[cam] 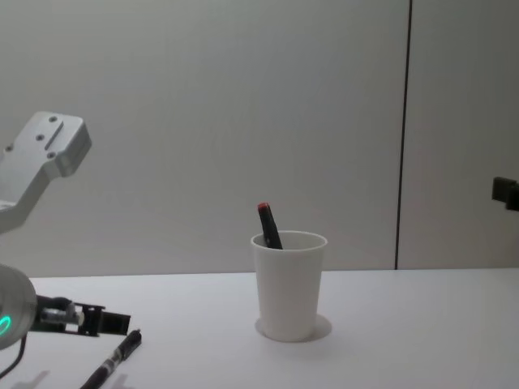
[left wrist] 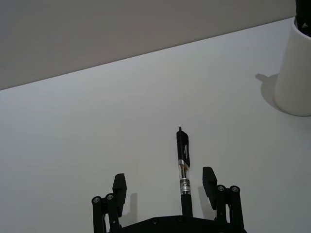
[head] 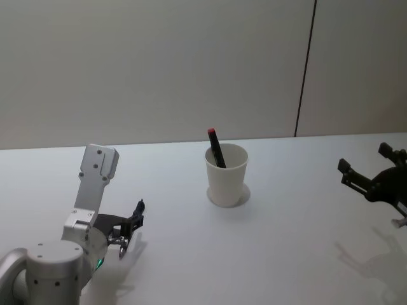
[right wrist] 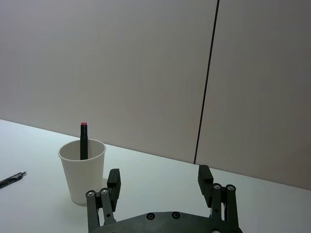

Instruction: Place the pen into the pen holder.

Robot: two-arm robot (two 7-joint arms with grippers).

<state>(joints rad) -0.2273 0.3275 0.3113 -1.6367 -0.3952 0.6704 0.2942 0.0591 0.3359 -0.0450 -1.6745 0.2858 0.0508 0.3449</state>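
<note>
We see the black pen [left wrist: 182, 167] lying flat on the white table [head: 299, 267], left of the paper cup [head: 226, 178] and apart from it, between the spread fingers of our left gripper [left wrist: 164, 177]. A red-capped pen [head: 215, 146] leans inside the cup. Our right gripper [right wrist: 159, 172] hangs spread wide, off to the cup's right

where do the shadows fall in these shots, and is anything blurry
Head view: the cup throws a soft shadow to its right on the table, and the right tool casts a pale one nearer the robot. Left wrist view: the cup's shadow is a small grey patch beside it; the pen lying on the table looks sharp. Chest view: that pen looks slightly soft.
</note>
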